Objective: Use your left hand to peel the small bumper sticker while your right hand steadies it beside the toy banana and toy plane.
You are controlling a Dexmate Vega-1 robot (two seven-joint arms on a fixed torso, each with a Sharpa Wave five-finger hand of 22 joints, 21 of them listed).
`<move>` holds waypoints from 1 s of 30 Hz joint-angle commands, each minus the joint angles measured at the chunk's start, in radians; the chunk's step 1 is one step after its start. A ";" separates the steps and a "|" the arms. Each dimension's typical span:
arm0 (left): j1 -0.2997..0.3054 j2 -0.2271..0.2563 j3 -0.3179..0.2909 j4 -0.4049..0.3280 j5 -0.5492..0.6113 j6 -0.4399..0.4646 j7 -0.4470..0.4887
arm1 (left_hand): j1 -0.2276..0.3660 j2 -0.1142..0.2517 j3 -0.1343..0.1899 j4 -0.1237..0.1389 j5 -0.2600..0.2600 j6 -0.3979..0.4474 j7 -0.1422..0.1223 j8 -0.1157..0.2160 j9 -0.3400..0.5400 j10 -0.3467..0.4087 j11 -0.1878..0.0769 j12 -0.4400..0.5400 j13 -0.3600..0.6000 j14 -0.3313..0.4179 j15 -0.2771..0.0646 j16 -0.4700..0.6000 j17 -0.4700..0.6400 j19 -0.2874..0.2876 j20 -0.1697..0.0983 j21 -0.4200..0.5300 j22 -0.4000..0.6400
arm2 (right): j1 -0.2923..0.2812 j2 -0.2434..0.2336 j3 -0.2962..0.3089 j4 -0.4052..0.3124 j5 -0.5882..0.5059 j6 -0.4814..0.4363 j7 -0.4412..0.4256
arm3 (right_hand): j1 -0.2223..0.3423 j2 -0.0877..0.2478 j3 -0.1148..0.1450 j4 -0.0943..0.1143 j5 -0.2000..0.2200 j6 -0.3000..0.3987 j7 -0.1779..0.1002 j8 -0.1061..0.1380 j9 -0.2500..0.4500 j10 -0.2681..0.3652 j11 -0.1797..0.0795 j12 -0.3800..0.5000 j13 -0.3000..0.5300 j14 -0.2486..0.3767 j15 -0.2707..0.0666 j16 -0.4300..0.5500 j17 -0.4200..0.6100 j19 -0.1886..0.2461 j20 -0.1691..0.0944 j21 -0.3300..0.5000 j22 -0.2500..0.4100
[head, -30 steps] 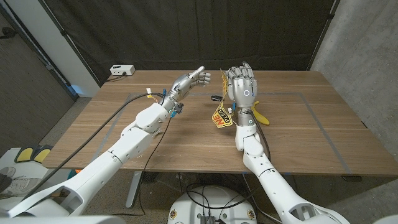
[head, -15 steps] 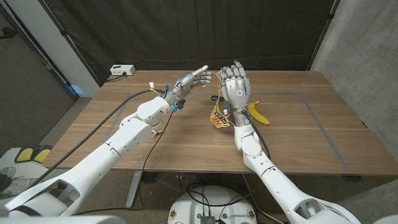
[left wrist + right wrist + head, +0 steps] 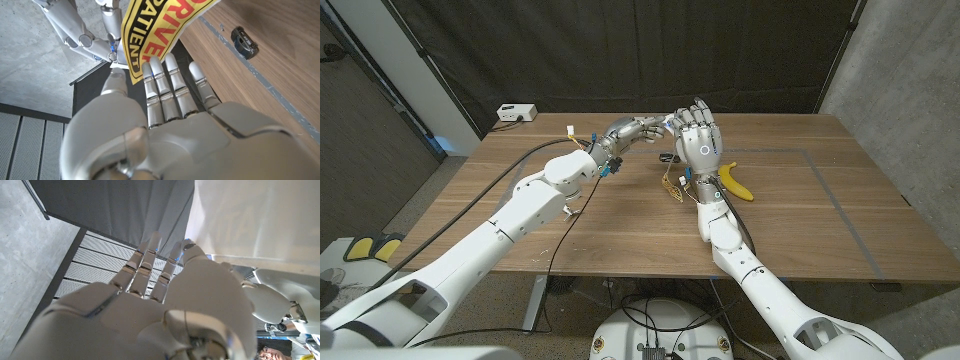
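Above the worktop's (image 3: 570,225) middle, your left robot hand (image 3: 638,128), fingers extended and empty, meets the raised right robot hand (image 3: 696,140), which grips the bumper sticker (image 3: 672,183) hanging long-axis down beneath it. The sticker lies just ahead of your left fingertips (image 3: 171,61). Readable: "DRIVE", "PATIENT". Toy banana (image 3: 734,182) lies beside it.

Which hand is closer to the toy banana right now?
Right. The right hand is raised just beside and above the banana, holding the sticker. The left hand reaches in from the sticker's far side, farther away.
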 commanded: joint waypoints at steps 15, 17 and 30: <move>0.037 -0.110 -0.016 0.044 0.016 -0.063 0.143 | 0.250 0.007 0.150 0.004 0.055 0.148 0.022 0.048 0.042 0.086 -0.002 0.109 0.086 0.076 -0.068 0.087 0.129 0.009 0.004 0.078 -0.049 | -0.011 0.015 0.037 -0.013 0.000 0.065 0.000 | 0.011 0.001 0.001 0.003 0.009 0.003 0.011 -0.007 0.005 -0.004 0.001 0.010 0.001 0.012 -0.182 -0.011 0.020 -0.003 -0.083 0.013 0.001; 0.037 -0.109 -0.015 0.042 0.022 -0.059 0.149 | 0.249 0.021 0.155 0.015 0.063 0.132 0.028 0.053 0.066 0.073 0.005 0.123 0.111 0.061 -0.058 0.091 0.148 -0.008 0.004 0.099 -0.035 | -0.012 0.021 0.042 -0.011 0.001 0.065 0.000 | 0.012 0.001 0.001 0.004 0.009 0.002 0.011 -0.008 0.005 -0.004 0.001 0.011 0.001 0.010 -0.182 -0.014 0.021 -0.006 -0.085 0.013 0.001; 0.048 -0.089 -0.023 0.017 0.037 -0.019 0.185 | 0.149 -0.004 0.234 0.067 0.306 -0.010 0.046 0.269 0.395 0.025 -0.042 0.273 0.421 0.049 -0.074 0.085 0.267 0.001 -0.039 0.154 0.045 | -0.014 0.067 0.088 0.010 0.005 0.098 0.000 | 0.016 0.002 0.002 0.007 0.013 -0.005 0.017 -0.007 0.016 -0.009 0.002 0.014 -0.001 0.012 -0.182 -0.025 0.036 -0.007 -0.084 0.019 0.000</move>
